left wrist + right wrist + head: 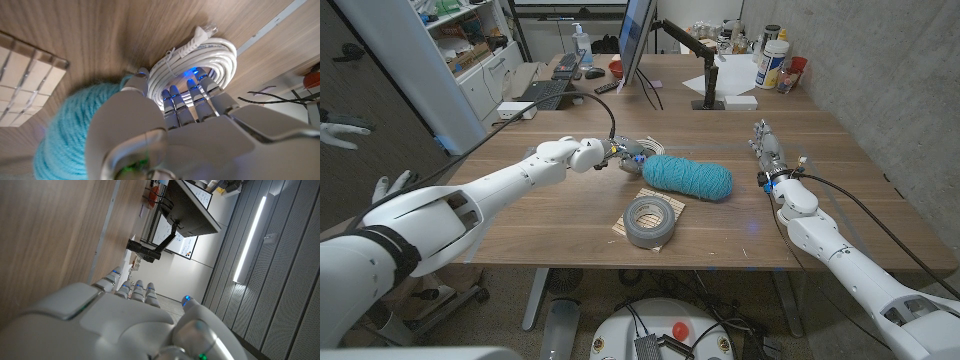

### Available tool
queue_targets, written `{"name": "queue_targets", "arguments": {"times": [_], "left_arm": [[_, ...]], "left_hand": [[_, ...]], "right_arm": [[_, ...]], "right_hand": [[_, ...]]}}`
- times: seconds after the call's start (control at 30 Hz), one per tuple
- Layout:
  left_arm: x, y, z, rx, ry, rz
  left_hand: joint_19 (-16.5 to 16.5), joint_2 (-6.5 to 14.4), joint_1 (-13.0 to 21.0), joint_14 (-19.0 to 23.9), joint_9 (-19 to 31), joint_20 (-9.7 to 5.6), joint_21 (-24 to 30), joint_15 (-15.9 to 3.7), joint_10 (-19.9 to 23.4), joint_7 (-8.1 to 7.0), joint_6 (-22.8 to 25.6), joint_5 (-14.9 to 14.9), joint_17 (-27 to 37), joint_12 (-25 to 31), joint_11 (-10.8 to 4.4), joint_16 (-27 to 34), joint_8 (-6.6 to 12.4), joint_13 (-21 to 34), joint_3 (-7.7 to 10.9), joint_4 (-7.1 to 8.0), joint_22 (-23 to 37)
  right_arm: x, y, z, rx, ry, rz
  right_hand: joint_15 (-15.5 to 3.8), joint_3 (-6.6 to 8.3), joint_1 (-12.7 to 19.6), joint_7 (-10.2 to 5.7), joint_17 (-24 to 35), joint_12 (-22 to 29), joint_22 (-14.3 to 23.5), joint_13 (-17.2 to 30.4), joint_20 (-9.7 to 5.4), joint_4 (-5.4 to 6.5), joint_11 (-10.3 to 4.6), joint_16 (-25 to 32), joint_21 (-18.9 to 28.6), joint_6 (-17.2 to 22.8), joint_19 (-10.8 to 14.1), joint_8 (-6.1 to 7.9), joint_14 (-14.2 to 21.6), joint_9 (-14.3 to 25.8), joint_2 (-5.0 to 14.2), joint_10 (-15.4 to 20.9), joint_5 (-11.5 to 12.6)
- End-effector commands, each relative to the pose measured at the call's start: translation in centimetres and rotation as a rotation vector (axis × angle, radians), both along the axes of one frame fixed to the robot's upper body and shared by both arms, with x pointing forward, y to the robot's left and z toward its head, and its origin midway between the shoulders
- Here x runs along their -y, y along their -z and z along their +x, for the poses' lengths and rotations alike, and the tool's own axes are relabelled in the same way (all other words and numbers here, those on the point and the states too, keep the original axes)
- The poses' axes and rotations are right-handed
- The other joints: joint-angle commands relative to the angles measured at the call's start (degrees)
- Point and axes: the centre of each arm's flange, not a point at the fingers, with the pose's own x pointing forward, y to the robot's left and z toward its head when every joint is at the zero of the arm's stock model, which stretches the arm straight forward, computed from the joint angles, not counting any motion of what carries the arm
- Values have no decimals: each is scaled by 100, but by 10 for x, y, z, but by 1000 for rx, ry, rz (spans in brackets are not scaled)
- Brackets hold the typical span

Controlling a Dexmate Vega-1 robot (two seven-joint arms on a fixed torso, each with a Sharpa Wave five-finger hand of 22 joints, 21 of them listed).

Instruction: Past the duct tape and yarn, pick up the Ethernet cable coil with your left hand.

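The white Ethernet cable coil (647, 150) (210, 55) lies on the wooden table behind the teal yarn skein (688, 177) (65, 130). My left hand (618, 155) (170, 125) has reached past the yarn to the coil. Its fingers (192, 97) dip into the coil's centre while the thumb (136, 85) sits against the outer rim, closing on the near side of the coil. The grey duct tape roll (653, 218) sits nearer the front on a small slatted mat (620, 230) (20, 75). My right hand (767, 150) (125, 315) waits at the table's right side with fingers straight, holding nothing.
At the far end of the table stand a monitor (635, 40), a keyboard (545, 95), a black stand with white paper (715, 90) and several bottles (775, 60). A concrete wall (880, 80) runs along the right. A person's hand (342, 128) shows at the left edge.
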Motion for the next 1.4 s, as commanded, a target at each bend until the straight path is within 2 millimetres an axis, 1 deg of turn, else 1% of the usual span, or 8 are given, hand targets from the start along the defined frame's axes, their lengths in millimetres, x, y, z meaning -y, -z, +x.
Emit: {"name": "queue_targets", "arguments": {"times": [0.03,0.37,0.7,0.9,1.03,1.13,1.27,1.4], "left_arm": [[-3,4,1,-6,-5,-9],[-2,3,2,-7,-4,-14],[-3,2,2,-15,-9,-18],[-3,2,1,-10,-6,-27],[-3,2,1,-9,-7,-26],[-4,3,1,-4,-5,-31],[-5,3,-1,7,-1,-45],[-6,2,-1,16,-2,-51]], "left_hand": [[148,40,2,161,40,-52,55,-683,150,3,143,-11,34,71,-20,42,78,43,73,-5,18],[311,135,40,411,58,-67,77,-757,425,-23,412,-13,57,182,-67,83,216,87,153,-14,25],[451,624,271,540,109,-60,98,-771,502,-16,444,-29,142,190,-54,182,281,143,281,-13,37],[489,1018,460,742,202,-52,102,-869,807,-35,704,-24,287,305,57,353,484,231,361,-21,56],[526,1114,526,855,252,-37,117,-877,928,-55,805,-21,370,360,30,448,579,277,390,-24,63],[580,1209,571,1044,331,-12,148,-867,1102,-52,1058,-10,469,446,42,562,765,346,466,22,79],[679,1294,753,1416,554,18,229,-919,1452,-97,1325,37,757,665,-3,790,1123,550,794,138,122],[755,1240,1054,1945,903,26,386,-999,2016,-112,1344,17,1277,1133,-73,1156,1527,935,956,90,207]], "right_arm": [[0,0,0,-5,2,1],[0,0,0,-6,3,1],[0,0,0,-3,2,-2],[0,0,0,-7,3,0],[0,0,0,-4,2,-2],[0,0,0,-2,2,-4],[0,0,0,-5,2,-4],[0,0,0,-5,2,-4]], "right_hand": [[-232,43,-25,-17,8,-13,21,17,11,5,-6,33,16,0,-1,-3,-60,29,470,-41,-8],[-234,44,-25,-16,9,-13,21,17,13,5,-5,34,16,2,-3,-2,-59,29,467,-41,-10],[-231,44,-25,-17,9,-12,21,17,13,4,-3,35,16,9,-5,1,-61,29,465,-41,-11],[-228,44,-25,-8,10,-12,21,17,13,4,-6,35,17,5,-3,0,-62,29,463,-41,-11],[-229,43,-25,-9,10,-12,21,17,13,3,-4,34,17,10,-4,2,-64,29,460,-41,-12],[-230,43,-25,-15,10,-13,21,17,13,3,-2,34,17,11,-4,3,-65,29,459,-45,-12],[-234,42,-26,-19,10,-13,21,17,13,3,-9,34,17,14,-4,3,-68,29,458,-46,-13],[-229,42,-26,-15,10,-12,21,17,11,3,-8,35,18,15,-2,4,-66,29,457,-43,-13]]}}
